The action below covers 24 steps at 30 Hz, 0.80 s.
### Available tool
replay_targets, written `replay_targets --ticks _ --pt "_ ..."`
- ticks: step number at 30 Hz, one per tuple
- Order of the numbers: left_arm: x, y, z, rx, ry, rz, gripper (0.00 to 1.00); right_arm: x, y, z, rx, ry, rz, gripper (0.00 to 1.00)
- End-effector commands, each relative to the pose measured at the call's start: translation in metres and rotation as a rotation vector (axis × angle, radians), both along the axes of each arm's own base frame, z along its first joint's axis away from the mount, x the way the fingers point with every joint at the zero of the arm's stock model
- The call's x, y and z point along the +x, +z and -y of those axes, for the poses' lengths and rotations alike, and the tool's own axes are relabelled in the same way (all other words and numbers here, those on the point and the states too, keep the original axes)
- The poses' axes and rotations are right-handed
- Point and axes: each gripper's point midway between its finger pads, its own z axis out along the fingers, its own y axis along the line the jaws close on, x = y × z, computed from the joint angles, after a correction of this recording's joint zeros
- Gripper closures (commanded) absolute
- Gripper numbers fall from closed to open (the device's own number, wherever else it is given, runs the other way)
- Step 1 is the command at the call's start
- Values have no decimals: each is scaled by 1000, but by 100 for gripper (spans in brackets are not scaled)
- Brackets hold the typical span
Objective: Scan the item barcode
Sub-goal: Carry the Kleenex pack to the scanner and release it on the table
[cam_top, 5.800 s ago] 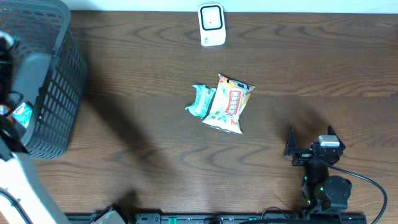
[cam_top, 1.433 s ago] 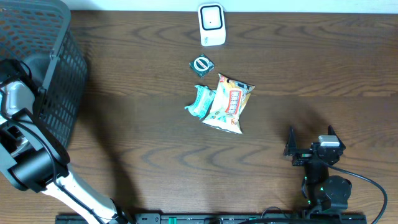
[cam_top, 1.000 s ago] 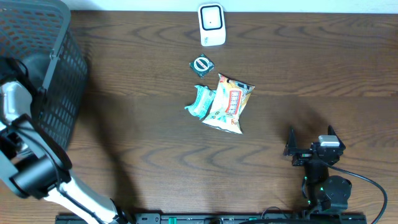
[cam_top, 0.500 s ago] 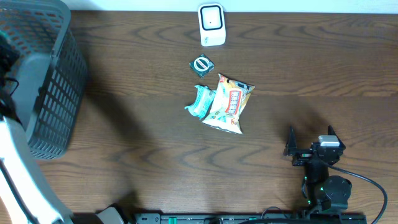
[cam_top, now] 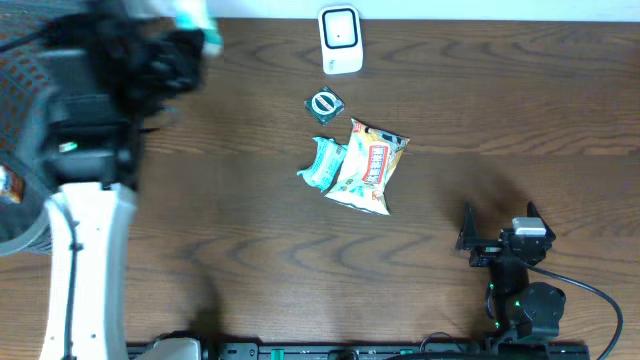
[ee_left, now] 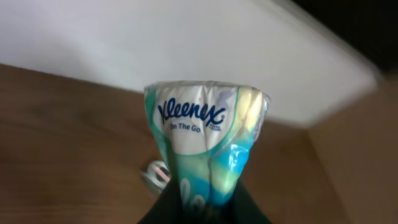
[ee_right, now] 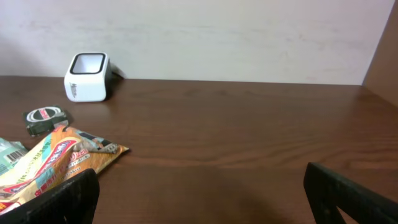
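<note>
Here, tissue pack [ee_left: 205, 143], "Kleenex On The Go"

Held item: Kleenex tissue pack [ee_left: 205, 134], centre of frame, label facing camera.
Left gripper [ee_left: 202, 205]: bottom centre, dark fingers [ee_left: 249, 211] pinching its lower end.

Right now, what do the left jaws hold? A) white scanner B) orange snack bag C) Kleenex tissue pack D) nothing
C: the Kleenex tissue pack fills the left wrist view, clamped at its lower end.
</note>
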Motion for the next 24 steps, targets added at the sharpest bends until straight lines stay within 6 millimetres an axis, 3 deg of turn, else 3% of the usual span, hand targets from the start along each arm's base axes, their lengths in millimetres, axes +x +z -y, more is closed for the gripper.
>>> replay_targets --ticks 1,7,15,17,19,20,24 --pt "-4 -15 42 83 -115 6 92 0 -1 3 -8 -12 -1 1" --pt "9 -85 92 231 -112 -130 90 0 -1 3 -8 -12 -1 1" --pt "20 -200 147 378 -179 -315 84 0 -1 3 -8 -12 -1 1" --pt "20 -221 155 393 -196 -342 83 0 -1 3 -8 -12 -1 1" --pt "21 -238 161 404 -208 -363 74 0 -1 3 -8 -12 -1 1" --pt "21 -245 163 409 -213 -372 64 0 -1 3 -8 -12 -1 1" --pt "22 -266 164 424 -218 -407 63 0 -1 3 -8 -12 -1 1"
